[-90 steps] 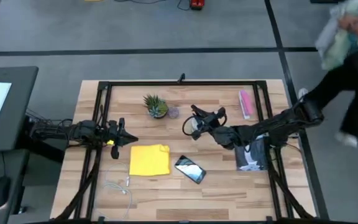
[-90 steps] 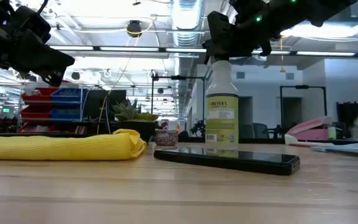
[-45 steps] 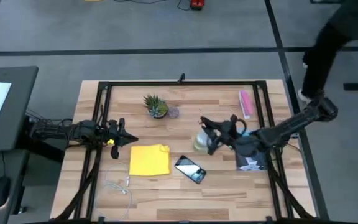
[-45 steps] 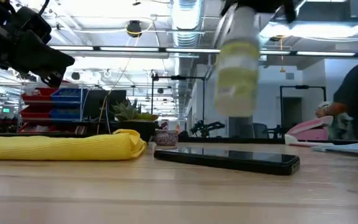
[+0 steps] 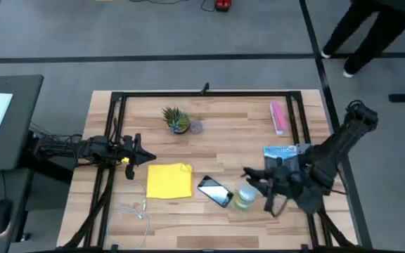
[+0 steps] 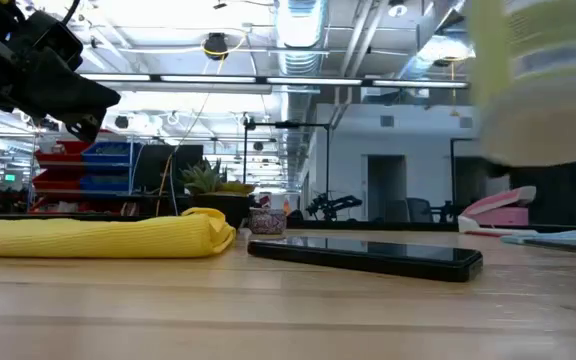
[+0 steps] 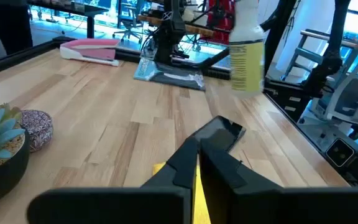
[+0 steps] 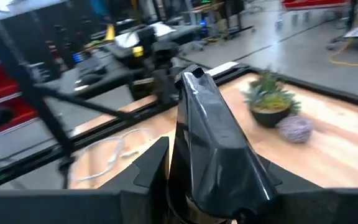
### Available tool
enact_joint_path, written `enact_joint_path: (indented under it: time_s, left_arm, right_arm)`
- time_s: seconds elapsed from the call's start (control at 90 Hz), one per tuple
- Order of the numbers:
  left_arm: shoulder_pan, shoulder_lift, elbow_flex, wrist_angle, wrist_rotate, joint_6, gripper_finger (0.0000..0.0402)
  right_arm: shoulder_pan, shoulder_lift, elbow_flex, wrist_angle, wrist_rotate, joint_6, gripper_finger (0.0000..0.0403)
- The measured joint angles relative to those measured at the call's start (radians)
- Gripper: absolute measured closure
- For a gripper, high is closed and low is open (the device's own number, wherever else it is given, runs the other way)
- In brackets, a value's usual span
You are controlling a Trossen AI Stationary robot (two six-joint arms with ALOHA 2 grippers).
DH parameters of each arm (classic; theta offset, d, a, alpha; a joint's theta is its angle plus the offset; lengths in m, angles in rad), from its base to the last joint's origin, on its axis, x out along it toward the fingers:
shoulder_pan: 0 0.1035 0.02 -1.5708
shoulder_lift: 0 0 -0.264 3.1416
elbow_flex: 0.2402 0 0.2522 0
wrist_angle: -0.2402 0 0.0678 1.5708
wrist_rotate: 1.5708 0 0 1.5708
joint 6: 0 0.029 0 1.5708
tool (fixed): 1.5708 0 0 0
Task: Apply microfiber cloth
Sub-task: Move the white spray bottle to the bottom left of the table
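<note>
I read the microfiber cloth [image 5: 169,180] from the high view: a bright yellow, soft square lying flat on the wooden desk [image 5: 209,218], just left of the black smartphone [image 5: 215,191]. The low view shows instead its ribbed weave and a folded bump at one end [image 6: 203,222].

Left gripper [image 5: 133,160] hovers just off the cloth's upper-left corner; in the left wrist view its fingers [image 7: 185,163] lie pressed together, holding nothing.

Right gripper [image 5: 257,190] is near the desk's front edge, right of the phone, clamped on a spray bottle [image 5: 245,197] with a yellow-green label. The low view only gives the bottle as a blur, cut off at top and right [image 6: 543,85]. The right wrist view shows its dark trigger head [image 8: 207,140] in the middle of the frame, between the fingers.
</note>
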Motion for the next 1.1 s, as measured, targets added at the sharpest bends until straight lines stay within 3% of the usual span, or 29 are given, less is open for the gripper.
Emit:
enact_joint_path:
  time_s: [0.2,0.422,0.833,1.1]
  left_arm:
    - [0.000,0.000,0.000,0.000,0.000,0.000,0.0402]
    - [0.000,0.000,0.000,0.000,0.000,0.000,0.0402]
    - [0.000,0.000,0.000,0.000,0.000,0.000,0.0402]
    - [0.000,0.000,0.000,0.000,0.000,0.000,0.0402]
  right_arm:
    - [0.086,0.060,0.000,-0.071,0.064,0.090,0.0291]
    - [0.097,0.166,0.000,-0.051,0.110,0.115,0.0291]
    - [0.079,0.211,0.086,-0.041,0.082,-0.168,0.0291]
    - [0.105,0.256,0.089,-0.080,0.018,-0.162,0.0291]
